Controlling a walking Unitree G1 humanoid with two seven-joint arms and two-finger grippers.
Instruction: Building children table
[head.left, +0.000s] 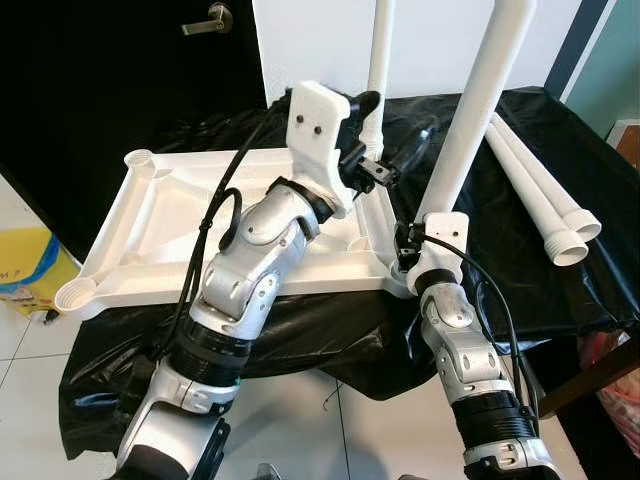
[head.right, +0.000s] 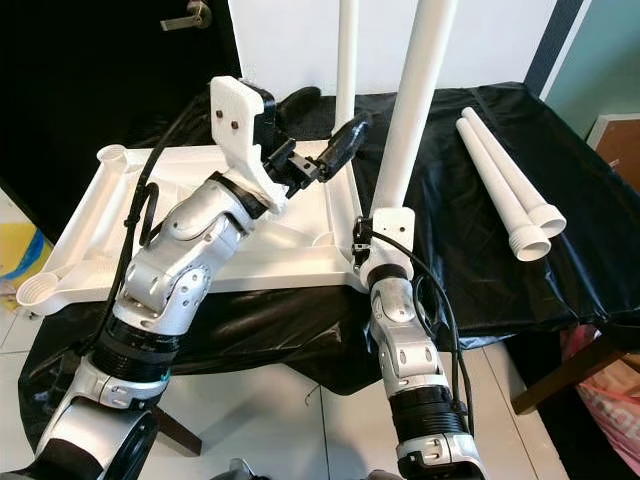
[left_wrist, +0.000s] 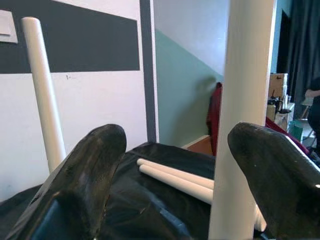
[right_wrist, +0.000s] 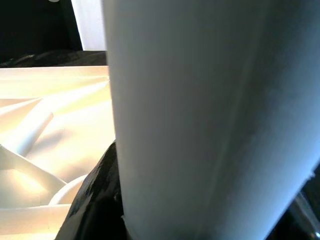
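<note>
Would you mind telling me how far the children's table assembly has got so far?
About halfway. One leg already stands upright in the far corner of the upturned tabletop. The right gripper is closed on a second leg, holding it upright at the near corner; the left gripper is open between them. Two spare legs lie on the black cloth, and both left-end sockets remain open.

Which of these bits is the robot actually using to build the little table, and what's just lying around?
Part of the job:
- upturned white tabletop
- near leg, gripped by the right pincer
- far leg, standing in its socket
- two spare legs lying on the black sheet
- left pincer, open

Lying about:
- yellow box
- door handle
</note>
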